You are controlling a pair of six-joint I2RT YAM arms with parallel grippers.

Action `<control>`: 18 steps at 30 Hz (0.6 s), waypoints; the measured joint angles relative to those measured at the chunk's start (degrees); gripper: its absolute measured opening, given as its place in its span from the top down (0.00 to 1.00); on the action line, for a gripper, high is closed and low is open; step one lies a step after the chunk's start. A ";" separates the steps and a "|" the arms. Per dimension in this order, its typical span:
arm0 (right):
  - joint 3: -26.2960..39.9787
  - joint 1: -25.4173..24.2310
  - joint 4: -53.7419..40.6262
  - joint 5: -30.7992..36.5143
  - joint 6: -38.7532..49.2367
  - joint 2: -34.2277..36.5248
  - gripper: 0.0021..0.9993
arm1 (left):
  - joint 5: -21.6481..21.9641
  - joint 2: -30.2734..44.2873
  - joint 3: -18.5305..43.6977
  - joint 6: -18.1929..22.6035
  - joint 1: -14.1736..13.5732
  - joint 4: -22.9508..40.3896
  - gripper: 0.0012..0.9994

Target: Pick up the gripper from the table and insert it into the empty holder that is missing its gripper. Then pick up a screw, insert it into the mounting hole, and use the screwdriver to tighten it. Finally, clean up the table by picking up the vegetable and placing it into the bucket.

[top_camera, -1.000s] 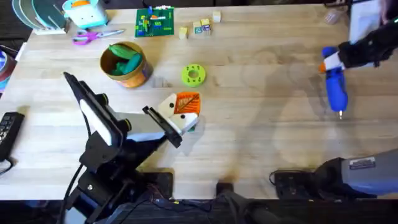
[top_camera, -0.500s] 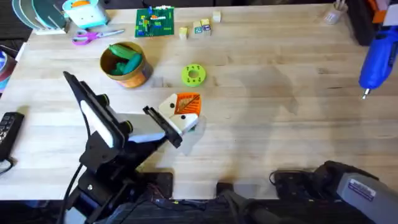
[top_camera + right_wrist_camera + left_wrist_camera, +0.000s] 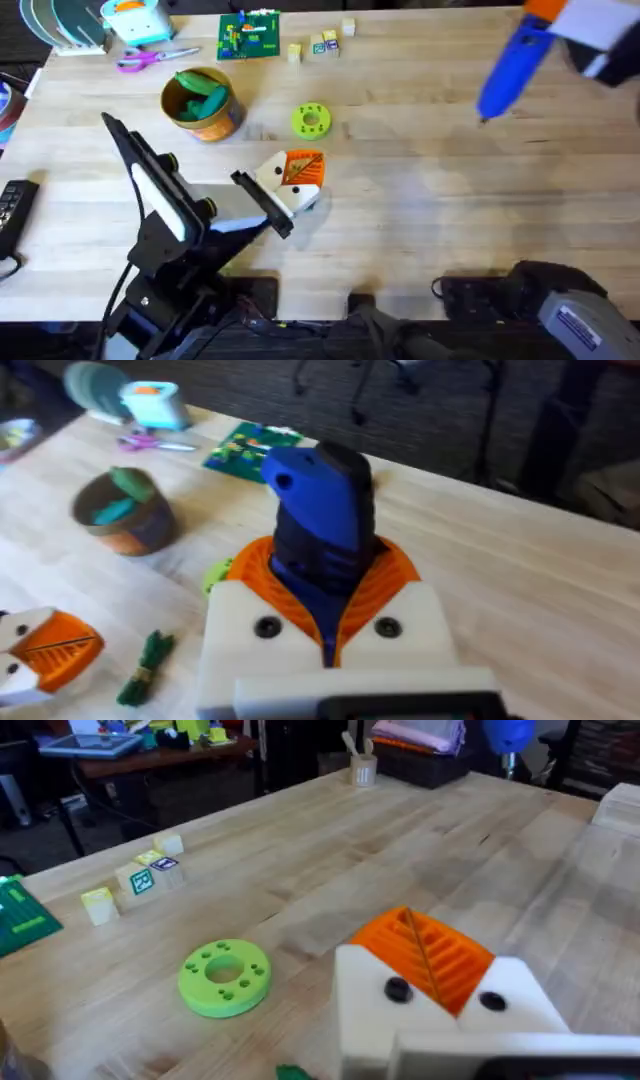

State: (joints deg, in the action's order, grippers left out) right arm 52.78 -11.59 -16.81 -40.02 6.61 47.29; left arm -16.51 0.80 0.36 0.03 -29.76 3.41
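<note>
The screwdriver (image 3: 510,68) is held aloft near the far right corner of the table (image 3: 420,210), tilted, with its thin metal tip pointing down and toward the table's middle. In the right wrist view the right gripper (image 3: 325,615) is seen clenched on the screwdriver's blue body, the orange ribbed pads (image 3: 385,585) pressed against both of its sides.

The left gripper (image 3: 295,180) is placed low over the near middle of the table. Its white mount and orange fingers (image 3: 430,955) are seen from the left wrist camera with the two orange pads closed flat against each other and nothing between them.

The vegetable (image 3: 145,668) is seen lying flat on the table beside the left gripper, in the right wrist view; in the overhead view only a sliver of green is visible under that gripper.

The bucket (image 3: 203,103) is set toward the far left of the table, with green toys already inside. A lime-green disc (image 3: 311,120) is found to the right of the bucket, just beyond the left gripper, apart from both. Small lettered blocks (image 3: 322,43), a green board (image 3: 249,36) and scissors (image 3: 150,58) are noted along the far edge.
</note>
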 joint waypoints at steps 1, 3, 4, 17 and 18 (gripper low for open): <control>-2.17 2.64 4.84 -0.94 -1.98 0.02 0.98 | 0.00 0.00 -0.01 -0.02 0.00 -0.01 1.00; -5.81 8.82 14.83 -2.23 -5.69 0.43 0.98 | -0.02 0.00 0.00 -0.13 0.00 0.00 1.00; -7.04 11.86 19.13 -2.45 -7.37 0.86 0.98 | -0.03 0.00 -0.01 -0.48 0.00 -0.01 1.00; -9.38 45.96 56.26 -0.52 -17.37 13.84 0.98 | -0.17 0.00 0.00 -1.16 0.00 -0.01 1.00; -9.38 47.56 57.44 -0.54 -17.54 14.82 0.98 | -0.19 0.00 0.00 -1.17 0.00 -0.01 1.00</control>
State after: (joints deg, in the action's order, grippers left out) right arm 43.40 35.97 40.63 -40.56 -10.92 62.11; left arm -16.70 0.80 0.36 -1.13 -29.76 3.40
